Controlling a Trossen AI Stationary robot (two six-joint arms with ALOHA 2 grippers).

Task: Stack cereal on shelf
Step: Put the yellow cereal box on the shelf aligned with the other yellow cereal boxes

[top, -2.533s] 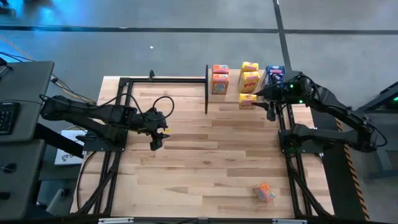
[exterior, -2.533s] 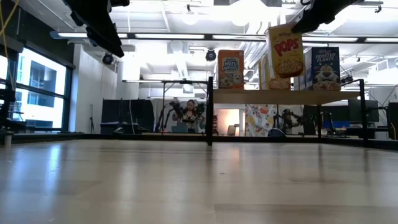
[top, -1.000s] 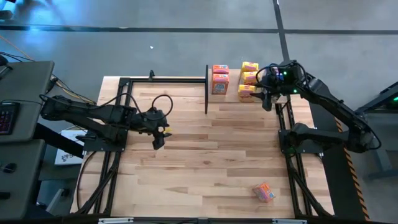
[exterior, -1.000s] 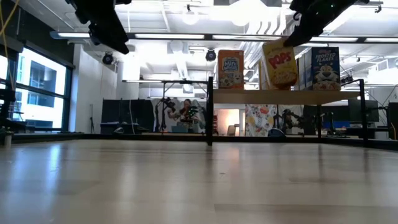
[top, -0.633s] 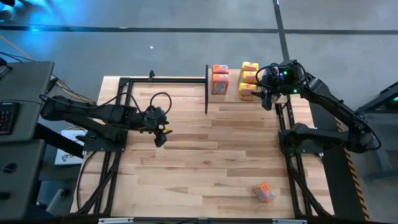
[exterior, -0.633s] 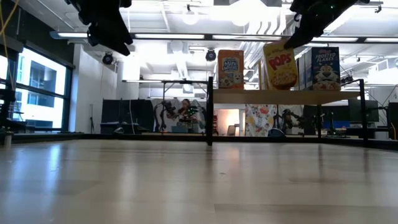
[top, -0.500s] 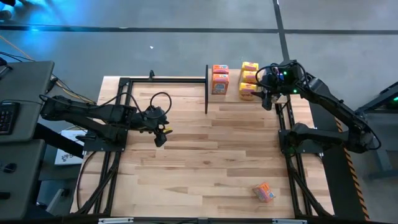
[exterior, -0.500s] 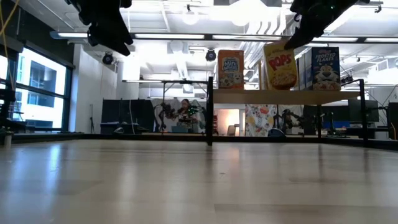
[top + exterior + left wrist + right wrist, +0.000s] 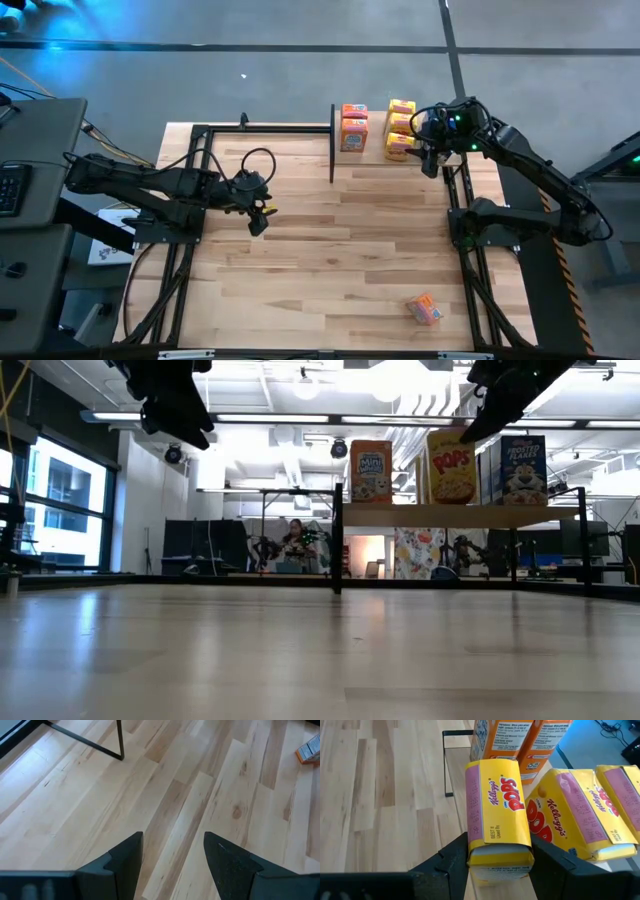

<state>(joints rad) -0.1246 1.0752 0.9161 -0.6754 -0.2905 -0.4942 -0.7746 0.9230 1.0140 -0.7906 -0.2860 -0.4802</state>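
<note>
From my station the tabletop point(image 9: 330, 250) reads as pale planked wood, satin with a soft sheen in the low view. The shelf point(image 9: 450, 515) is a light wood board on thin matt black metal uprights. Between the right gripper point(image 9: 499, 855) fingers, matt dark plastic, sits a yellow Pops box point(image 9: 496, 815) of printed cardboard with a slight gloss. The orange boxes point(image 9: 354, 127) at twelve o'clock look the same card. The left gripper point(image 9: 172, 855) shows the same matt dark finish.
</note>
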